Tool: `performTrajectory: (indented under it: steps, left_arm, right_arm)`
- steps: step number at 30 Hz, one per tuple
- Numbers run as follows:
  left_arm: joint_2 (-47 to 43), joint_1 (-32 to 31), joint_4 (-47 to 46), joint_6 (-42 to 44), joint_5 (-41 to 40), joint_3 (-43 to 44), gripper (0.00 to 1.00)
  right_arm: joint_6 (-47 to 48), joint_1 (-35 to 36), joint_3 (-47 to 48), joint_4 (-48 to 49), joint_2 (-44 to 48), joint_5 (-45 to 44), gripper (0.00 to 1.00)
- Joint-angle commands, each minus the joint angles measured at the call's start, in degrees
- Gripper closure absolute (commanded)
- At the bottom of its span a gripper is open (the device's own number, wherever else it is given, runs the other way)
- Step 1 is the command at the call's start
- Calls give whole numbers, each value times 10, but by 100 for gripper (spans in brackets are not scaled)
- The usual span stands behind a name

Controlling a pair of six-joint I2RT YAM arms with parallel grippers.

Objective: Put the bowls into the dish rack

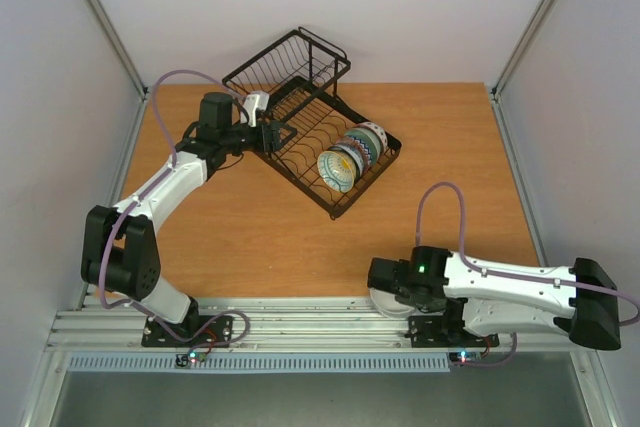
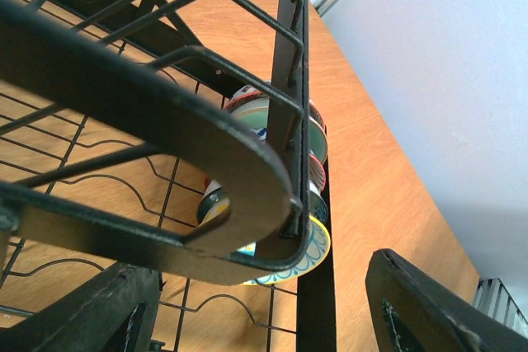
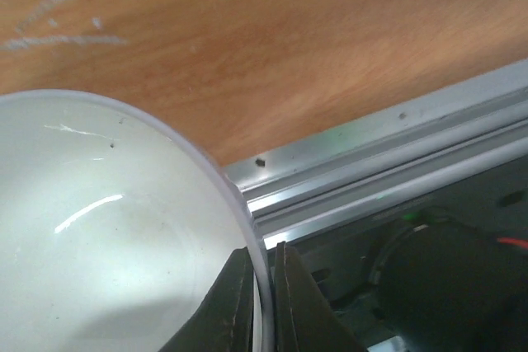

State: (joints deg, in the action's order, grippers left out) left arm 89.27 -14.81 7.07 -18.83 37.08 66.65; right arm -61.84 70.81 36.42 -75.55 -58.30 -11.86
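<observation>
The right hand (image 3: 264, 268) is pinched shut on the rim of the plain white round ceramic bowl (image 3: 107, 228): one finger sits inside the wall and the other outside, with the thin edge caught between them. The bowl is held open side up under the hand and to its inner side, over the near edge of the brown wooden worktop (image 3: 247, 30). Just below the hand runs the ribbed aluminium rail (image 3: 396, 154) at the near edge.

Well ahead of this hand, and off to its left, the large black wire dish rack (image 1: 283, 69) lies at an angle. The five other round ceramic bowls (image 1: 350, 155), patterned and tinted, stand on edge in a row in its curved dividers, at the end of the rack nearest the right hand.

The left hand (image 1: 266, 129) is at the far side of the rack from the right hand. Its jaws are wide and astride the rack's rim; whether they press on the wire I cannot tell.

I judge the step in hand to be picking up the last bowl, with the grip just made and the lift already begun. The next move calls for raising the bowl higher without letting the thin rim slip. The bowl then has to be carried forward and left, tipped onto its edge, and lowered into a free divider slot beside the row.
</observation>
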Motion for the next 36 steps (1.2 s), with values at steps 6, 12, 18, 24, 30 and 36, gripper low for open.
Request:
performTrajectory:
  steps: [6, 12, 18, 24, 30, 36]
  left_arm:
    - [2, 1, -22, -8, 19, 15, 31]
    - [-8, 1, -23, -6, 20, 14, 31]
    - [3, 1, -26, -8, 35, 16, 31]
    - [24, 0, -21, -15, 81, 29, 31]
    - [63, -28, 81, 27, 116, 97, 40]
    - [64, -51, 124, 68, 112, 121, 51]
  right_arm:
    - [213, -33, 298, -99, -150, -194, 99]
    - [351, -113, 396, -73, -212, -245, 99]
    - [513, -208, 408, 94, -187, -173, 99]
    - [602, -234, 497, 137, -257, -131, 99]
    - [654, -272, 573, 162, -355, -82, 99]
    - [672, -301, 610, 178, -401, -61, 99]
